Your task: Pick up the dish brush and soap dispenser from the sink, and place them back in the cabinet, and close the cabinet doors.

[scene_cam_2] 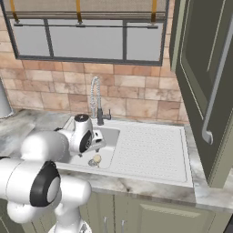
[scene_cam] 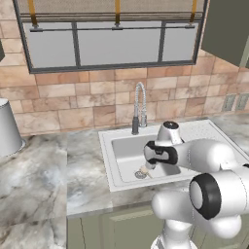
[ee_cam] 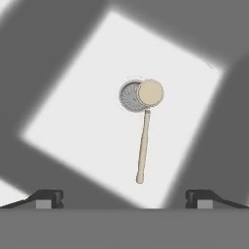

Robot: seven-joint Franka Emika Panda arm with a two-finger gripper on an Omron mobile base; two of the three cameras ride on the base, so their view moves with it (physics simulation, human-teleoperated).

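Progress: nothing stowed yet; dish brush (ee_cam: 144, 127) lies on the sink (scene_cam_2: 150, 152) floor, head over the drain
Hand (ee_cam: 124, 198): open, empty, above brush
Cabinet doors (scene_cam_2: 207, 77): open

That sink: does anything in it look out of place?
Yes. A dish brush lies flat on the floor of the sink, its round head covering part of the drain. The open pincer hangs above it.
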